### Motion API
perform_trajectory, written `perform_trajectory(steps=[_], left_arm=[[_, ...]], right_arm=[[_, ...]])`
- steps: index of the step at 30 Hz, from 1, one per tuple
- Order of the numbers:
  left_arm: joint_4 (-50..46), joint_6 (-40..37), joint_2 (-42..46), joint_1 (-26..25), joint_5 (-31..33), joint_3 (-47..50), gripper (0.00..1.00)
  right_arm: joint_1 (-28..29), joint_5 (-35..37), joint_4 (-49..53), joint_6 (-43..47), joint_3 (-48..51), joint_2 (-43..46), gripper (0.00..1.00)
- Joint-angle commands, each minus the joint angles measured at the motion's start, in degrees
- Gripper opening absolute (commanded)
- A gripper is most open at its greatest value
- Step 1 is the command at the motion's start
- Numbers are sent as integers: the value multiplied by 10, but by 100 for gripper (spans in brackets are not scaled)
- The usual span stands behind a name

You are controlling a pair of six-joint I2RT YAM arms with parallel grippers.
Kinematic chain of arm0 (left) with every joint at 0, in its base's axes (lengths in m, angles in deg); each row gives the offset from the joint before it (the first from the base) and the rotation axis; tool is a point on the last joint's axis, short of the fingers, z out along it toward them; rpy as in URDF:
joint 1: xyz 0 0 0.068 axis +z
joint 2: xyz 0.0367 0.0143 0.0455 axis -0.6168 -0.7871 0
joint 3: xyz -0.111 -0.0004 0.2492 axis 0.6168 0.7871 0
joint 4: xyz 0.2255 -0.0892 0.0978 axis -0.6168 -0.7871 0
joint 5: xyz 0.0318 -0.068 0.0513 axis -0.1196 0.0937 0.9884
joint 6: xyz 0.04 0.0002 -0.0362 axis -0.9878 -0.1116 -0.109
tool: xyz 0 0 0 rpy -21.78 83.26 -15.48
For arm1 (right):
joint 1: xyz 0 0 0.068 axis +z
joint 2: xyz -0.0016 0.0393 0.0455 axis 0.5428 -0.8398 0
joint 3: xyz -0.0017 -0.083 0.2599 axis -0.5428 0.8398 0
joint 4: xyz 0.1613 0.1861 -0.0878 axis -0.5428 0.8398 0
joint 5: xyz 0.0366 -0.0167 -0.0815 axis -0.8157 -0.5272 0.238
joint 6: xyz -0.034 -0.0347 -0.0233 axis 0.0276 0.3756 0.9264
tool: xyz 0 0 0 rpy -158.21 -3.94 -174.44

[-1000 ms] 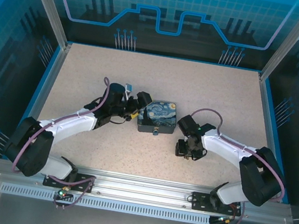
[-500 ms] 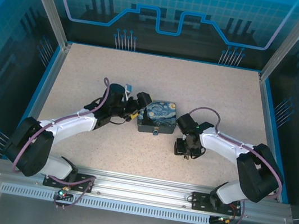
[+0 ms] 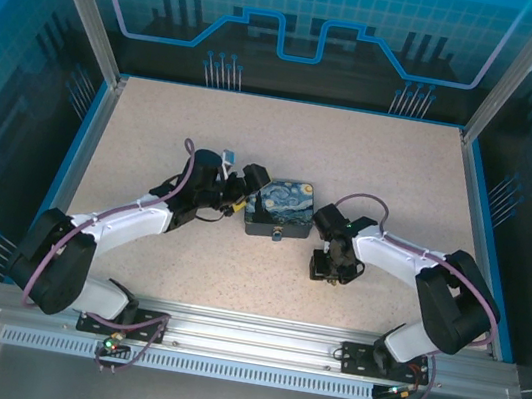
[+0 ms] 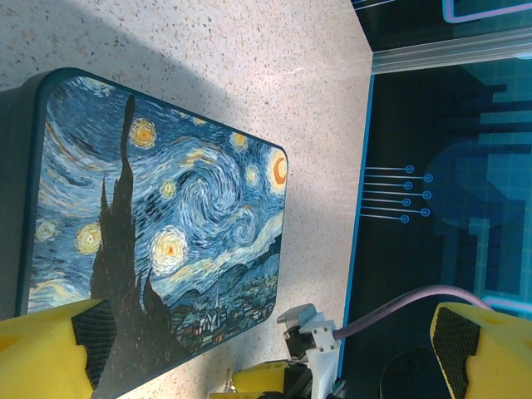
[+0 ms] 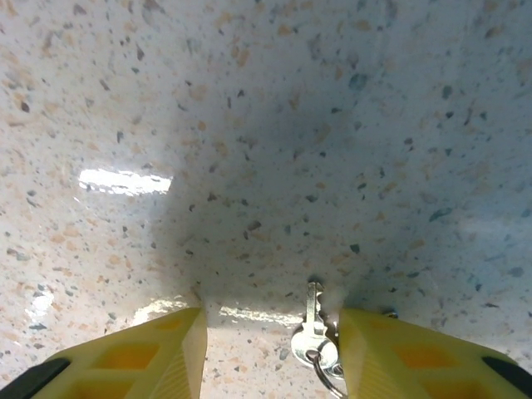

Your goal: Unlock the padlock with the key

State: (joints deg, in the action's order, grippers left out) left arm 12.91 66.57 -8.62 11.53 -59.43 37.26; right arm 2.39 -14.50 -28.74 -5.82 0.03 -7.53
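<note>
The right claw point(image 5: 273, 326) points down at the speckled beige table point(image 5: 249, 125). Its yellow fingers point(image 5: 141, 357) are partly spread and pinch nothing. The small, thin, pale metal key point(image 5: 314, 316) lies flat on the table between them. It sits off centre, just beside the 3 o'clock finger and well short of the 9 o'clock one. Its long axis runs 12 to 6 in the wrist view, blade tip at 12 and bow with wire ring point(image 5: 322, 366) at 6. In my judgement the fingers, which close along the 9–3 line, would meet it squarely across the shank. The right arm is plainly the nearer one. The left claw point(image 4: 270, 332) is spread wide at the 9 o'clock side of the dark rectangular box printed with a swirling night sky point(image 3: 280, 205), and holds nothing. From overhead, the tiny blue-bodied padlock point(image 3: 279, 233) sits at the box's near edge, at about 10 o'clock from the right claw. The ring is cut off at the bottom of the wrist view, and whether it touches the 3 o'clock finger cannot be told. The padlock's shackle and keyhole are too small to make out.
</note>
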Motion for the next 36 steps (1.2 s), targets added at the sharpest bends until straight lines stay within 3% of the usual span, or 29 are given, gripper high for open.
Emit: perform_trajectory(steps=[1,15,36], left_arm=[[15,1,-1,-2,2,9,99],[24,5,-5,2,-3,11,99],[21,9,-8,2,-5,7,99]], right_arm=[[10,-6,36,-11,9,9,46],[37,19,60,-32,12,-4,41],[40,9,27,-19,-6,-24,0]])
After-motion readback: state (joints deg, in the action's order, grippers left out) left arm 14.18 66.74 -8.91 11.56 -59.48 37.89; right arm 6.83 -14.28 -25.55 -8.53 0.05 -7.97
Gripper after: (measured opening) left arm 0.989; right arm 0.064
